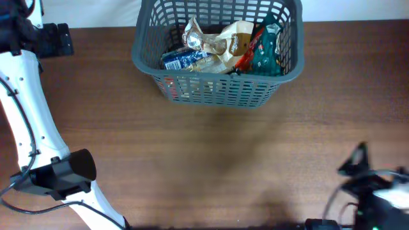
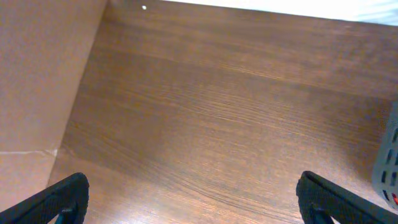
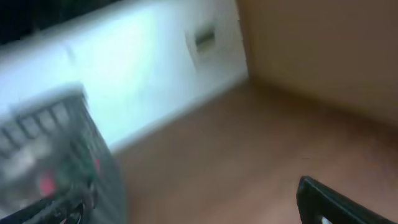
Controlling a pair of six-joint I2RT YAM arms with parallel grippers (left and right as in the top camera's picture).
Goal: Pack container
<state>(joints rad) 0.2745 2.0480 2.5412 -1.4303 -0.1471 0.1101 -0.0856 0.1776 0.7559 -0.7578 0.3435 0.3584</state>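
The container [image 1: 217, 89], a dark grey lattice basket, stands at the far middle of the table. It holds several snack packages: a blue one [image 1: 182, 59], a tan one [image 1: 233, 39] and a green and red one [image 1: 263, 48]. My left gripper [image 1: 64, 39] is at the far left, well away from the basket, open and empty; the left wrist view shows its fingers [image 2: 193, 196] wide apart over bare wood, with the basket's edge [image 2: 388, 165] at the right. My right gripper [image 1: 356, 161] is at the near right. Its view is blurred and shows both fingers [image 3: 329, 202] and the basket [image 3: 62, 149] at the left.
The table is dark brown wood [image 1: 211, 166]. A white wall runs behind the far edge [image 3: 143, 68]. A brown board stands along the table's left side [image 2: 37, 81] and another along its right side [image 3: 323, 43]. The left arm's white links [image 1: 29, 121] lie along the left edge.
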